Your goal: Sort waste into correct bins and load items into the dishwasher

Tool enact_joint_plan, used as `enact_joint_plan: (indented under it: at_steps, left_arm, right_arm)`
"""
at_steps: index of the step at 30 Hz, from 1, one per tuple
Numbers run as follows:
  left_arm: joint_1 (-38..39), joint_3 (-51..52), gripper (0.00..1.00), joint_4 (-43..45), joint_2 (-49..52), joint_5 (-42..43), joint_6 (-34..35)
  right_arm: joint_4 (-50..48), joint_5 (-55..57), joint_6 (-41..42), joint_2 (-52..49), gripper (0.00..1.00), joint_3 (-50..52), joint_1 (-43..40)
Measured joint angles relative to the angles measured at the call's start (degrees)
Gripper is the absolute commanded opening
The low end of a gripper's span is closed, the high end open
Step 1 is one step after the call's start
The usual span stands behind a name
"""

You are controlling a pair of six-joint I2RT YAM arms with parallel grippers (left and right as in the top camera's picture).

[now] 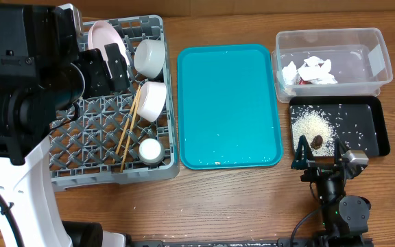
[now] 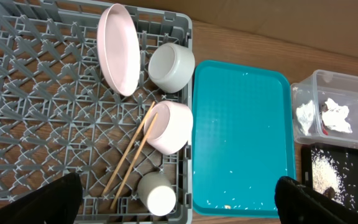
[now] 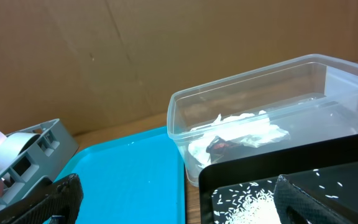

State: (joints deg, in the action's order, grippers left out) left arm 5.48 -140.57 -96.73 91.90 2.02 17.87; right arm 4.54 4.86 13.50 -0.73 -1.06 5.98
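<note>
Apparently the sorting is all but done: the pink plate (image 1: 101,34) stands on edge in the grey dish rack (image 1: 67,158), with one bowl (image 1: 149,57) and a second bowl (image 1: 151,99) tipped on their sides beside it, the chopsticks (image 1: 129,127) lying slantwise across the grid and the small cup (image 1: 150,149) near the rack's corner, all propped, I judge, so water could run off. The crumpled wrappers (image 1: 310,71) sit in the clear tub (image 1: 382,51), while the rice (image 1: 310,125) and the brown lump (image 1: 317,142) lie in the black tray (image 1: 372,130) next to it, paper kept apart from food. The left pincer (image 2: 179,186) hangs released above the rack, grasping nothing; the right pincer (image 1: 319,147), likewise spread wide and empty, hovers at the black tray's near edge. Only the overhead view takes in both arms and the bench (image 1: 238,206). The left wrist view (closer in) picks out stray grains (image 2: 229,203) on the teal tray (image 1: 228,103), which may want clearing. The right wrist view shows, side-on, a red scrap among the white paper.
</note>
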Motion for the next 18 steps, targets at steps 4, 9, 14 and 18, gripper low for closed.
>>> enact_joint_plan:
  at_steps: [4,9,14,18]
  left_arm:
    - [0.0,0.0,1.00,0.0,0.0,0.0,0.0]
    - [0.0,0.0,1.00,0.0,0.0,0.0,0.0]
    - [0.0,0.0,1.00,0.3,0.0,-1.0,0.0]
    - [0.0,1.6,1.00,4.4,-1.3,-1.9,0.0]
  right_arm:
    - [0.0,0.0,0.0,0.0,1.00,0.0,0.0]
    - [0.0,0.0,0.0,0.0,1.00,0.0,0.0]
    - [0.0,0.0,0.0,0.0,1.00,0.0,0.0]
    - [0.0,0.0,0.0,0.0,1.00,0.0,0.0]
